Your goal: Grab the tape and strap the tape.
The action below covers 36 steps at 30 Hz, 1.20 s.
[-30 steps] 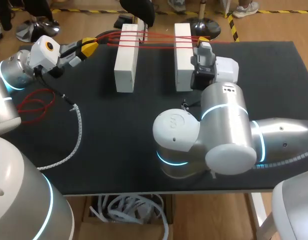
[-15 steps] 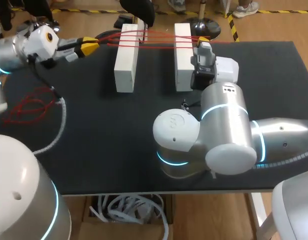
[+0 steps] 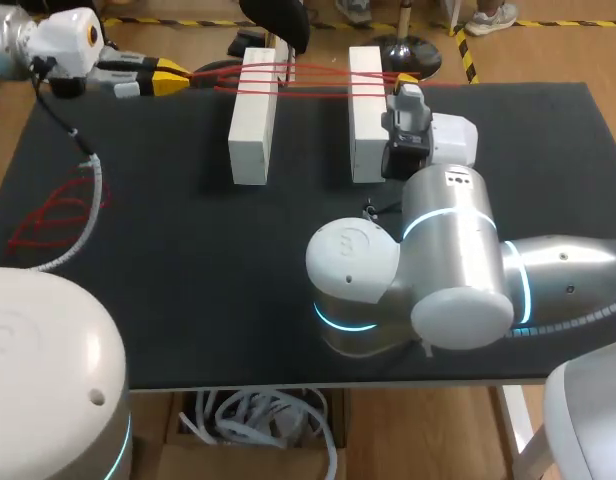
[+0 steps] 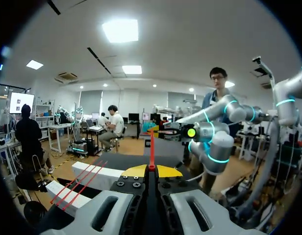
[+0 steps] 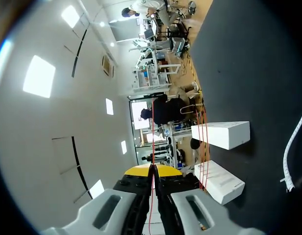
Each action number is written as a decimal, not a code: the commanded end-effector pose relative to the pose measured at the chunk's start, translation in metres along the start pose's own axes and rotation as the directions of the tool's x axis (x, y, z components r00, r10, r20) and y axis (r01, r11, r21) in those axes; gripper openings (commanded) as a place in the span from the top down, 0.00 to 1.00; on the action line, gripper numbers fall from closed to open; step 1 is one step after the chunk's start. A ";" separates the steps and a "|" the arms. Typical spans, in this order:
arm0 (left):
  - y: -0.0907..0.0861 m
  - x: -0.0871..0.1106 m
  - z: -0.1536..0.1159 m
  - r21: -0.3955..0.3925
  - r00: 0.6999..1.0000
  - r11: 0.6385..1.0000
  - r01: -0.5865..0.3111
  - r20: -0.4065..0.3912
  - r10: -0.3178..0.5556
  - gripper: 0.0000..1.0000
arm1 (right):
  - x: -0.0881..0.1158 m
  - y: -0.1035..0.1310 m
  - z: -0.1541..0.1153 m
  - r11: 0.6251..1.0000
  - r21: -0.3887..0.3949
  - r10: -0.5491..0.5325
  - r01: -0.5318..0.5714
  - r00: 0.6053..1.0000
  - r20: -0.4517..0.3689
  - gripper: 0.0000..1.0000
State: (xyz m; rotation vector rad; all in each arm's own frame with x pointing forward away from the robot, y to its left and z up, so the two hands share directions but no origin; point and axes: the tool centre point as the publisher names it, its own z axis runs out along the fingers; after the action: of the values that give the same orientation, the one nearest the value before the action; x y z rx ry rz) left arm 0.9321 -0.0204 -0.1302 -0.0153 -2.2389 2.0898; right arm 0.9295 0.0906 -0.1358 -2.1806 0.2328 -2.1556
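Several strands of red tape stretch across the far ends of two white blocks, the left block and the right block. At the table's far left corner my left gripper is shut on the tape's left end. In the left wrist view the red tape runs out from between that gripper's closed yellow tips. My right gripper is shut on the tape just past the right block. Its wrist view shows the tape running through the closed right gripper.
A loose tangle of red tape lies near the table's left edge, beside the white spiral cable hanging from my left arm. My right arm's bulky elbow sits over the table's middle right. The black tabletop is bare between them.
My left arm has swung back and to the left, carrying its gripper a little farther left with the tape. The white cable and the loose red tangle slid left with it. The right arm is still.
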 end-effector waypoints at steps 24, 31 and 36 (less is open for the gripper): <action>-0.030 0.002 0.012 -0.823 0.995 0.568 -0.004 0.056 0.088 1.00 | 0.003 0.000 0.000 1.000 -0.002 -0.002 0.002 1.000 0.006 1.00; -0.033 0.006 0.014 -0.862 0.993 0.506 -0.009 0.052 0.107 1.00 | 0.003 0.000 0.000 1.000 -0.002 -0.002 0.002 1.000 0.006 1.00; -0.036 0.017 0.018 -0.862 0.993 0.507 0.012 0.069 0.094 1.00 | 0.003 0.000 0.000 1.000 -0.002 -0.002 0.002 1.000 0.006 1.00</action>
State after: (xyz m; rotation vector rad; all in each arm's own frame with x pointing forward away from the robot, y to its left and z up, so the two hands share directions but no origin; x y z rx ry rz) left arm 0.9224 -0.0384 -0.0982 -0.0264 -3.0634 0.8405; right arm 0.9295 0.0903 -0.1358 -2.1806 0.2321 -2.1554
